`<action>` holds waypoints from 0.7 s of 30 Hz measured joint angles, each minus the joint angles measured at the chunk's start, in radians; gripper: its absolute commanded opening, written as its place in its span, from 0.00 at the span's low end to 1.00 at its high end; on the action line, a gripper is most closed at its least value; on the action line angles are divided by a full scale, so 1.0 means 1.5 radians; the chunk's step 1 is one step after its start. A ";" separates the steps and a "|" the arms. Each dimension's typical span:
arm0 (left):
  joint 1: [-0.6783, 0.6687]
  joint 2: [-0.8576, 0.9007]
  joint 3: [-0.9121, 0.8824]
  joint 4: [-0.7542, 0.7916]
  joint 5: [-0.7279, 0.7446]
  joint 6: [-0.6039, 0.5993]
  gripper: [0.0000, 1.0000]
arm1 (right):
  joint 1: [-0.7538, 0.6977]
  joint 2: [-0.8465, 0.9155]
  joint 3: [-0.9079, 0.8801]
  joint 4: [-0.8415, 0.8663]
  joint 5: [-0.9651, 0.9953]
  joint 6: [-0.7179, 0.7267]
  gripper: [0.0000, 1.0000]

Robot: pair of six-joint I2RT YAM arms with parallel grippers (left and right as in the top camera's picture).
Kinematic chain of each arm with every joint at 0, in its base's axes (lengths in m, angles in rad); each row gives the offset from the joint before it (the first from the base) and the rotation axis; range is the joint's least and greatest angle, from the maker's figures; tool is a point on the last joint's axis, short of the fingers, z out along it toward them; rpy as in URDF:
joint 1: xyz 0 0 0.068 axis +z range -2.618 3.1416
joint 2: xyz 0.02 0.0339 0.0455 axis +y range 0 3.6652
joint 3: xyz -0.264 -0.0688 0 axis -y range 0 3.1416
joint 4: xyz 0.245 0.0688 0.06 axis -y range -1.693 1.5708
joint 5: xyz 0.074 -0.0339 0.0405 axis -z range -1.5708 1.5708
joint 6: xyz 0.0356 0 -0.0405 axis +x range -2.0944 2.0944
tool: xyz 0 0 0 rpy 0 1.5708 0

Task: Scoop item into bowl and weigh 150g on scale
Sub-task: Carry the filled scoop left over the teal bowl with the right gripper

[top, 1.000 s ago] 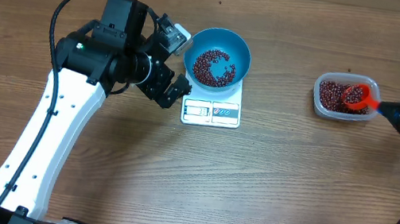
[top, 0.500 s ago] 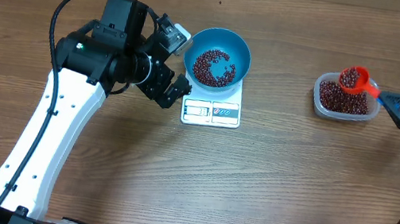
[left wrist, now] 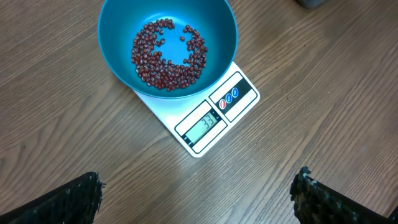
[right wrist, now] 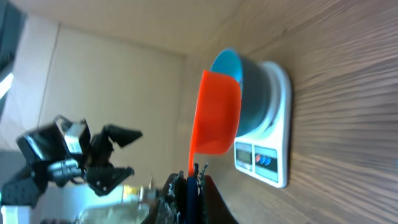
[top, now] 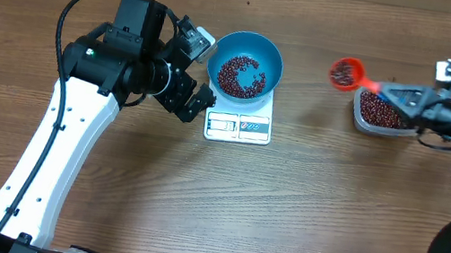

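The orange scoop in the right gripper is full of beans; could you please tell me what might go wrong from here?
1. The scoop, held by the right gripper, hangs over bare table between the tub and the bowl; a tilt could spill its beans short of the bowl.
2. The bowl overhangs the small scale; a knock on its rim from the scoop might shift it and upset the reading.

Left wrist view: only the fingertips (left wrist: 73, 200) of the left gripper (left wrist: 196, 200) show, cut by the bottom edge. A dark object (left wrist: 310, 2) at the top edge is too cropped to identify.

Right wrist view: the orange scoop (right wrist: 217, 112) shows its underside, hiding whatever it carries and part of the blue bowl (right wrist: 239, 81). The right gripper (right wrist: 191, 183) is cropped below.

Overhead: the display of the scale (top: 239, 126) is too small to read.
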 measured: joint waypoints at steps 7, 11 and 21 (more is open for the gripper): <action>0.000 0.000 0.000 0.000 0.000 0.000 1.00 | 0.104 0.000 0.035 0.110 0.031 0.096 0.04; 0.000 0.000 0.000 0.000 0.000 0.000 1.00 | 0.167 0.000 0.054 0.174 0.076 0.174 0.04; 0.000 0.000 0.000 0.000 0.000 0.000 0.99 | 0.295 0.002 0.150 0.189 0.261 0.243 0.04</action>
